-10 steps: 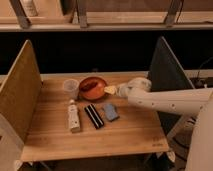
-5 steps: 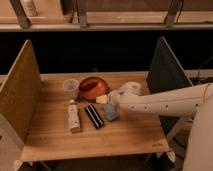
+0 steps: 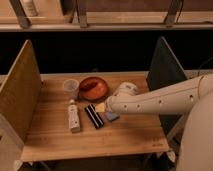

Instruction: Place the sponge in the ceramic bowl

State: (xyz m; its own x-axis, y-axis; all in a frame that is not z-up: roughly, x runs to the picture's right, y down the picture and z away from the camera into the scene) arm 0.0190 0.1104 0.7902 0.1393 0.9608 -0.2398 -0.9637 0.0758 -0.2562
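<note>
one view, looking down on a wooden bench [image 3: 125,137] with upright panels at its left and right edges. the sponge [image 3: 113,117] lies flat near the bench's middle, a little toward the front edge, outside the bowl [image 3: 93,88]. the bowl sits toward the back edge with a plastic cup [image 3: 71,87] just beside it on the left. the arm [image 3: 160,100] stretches in from the right edge and the gripper [image 3: 102,107] hangs right over the sponge's back-left corner, its jaws spread wide, nothing held, it seems. a black block [image 3: 93,116] lies just beside the sponge on the left, and a bottle [image 3: 74,117] lies past that. risks, as i judge them: jaws this wide could catch the block along with the sponge; a soft pad may squash and slip from a shallow pinch; and on the short way to the bowl a low carry could clip its rim or tip the light cup.
</note>
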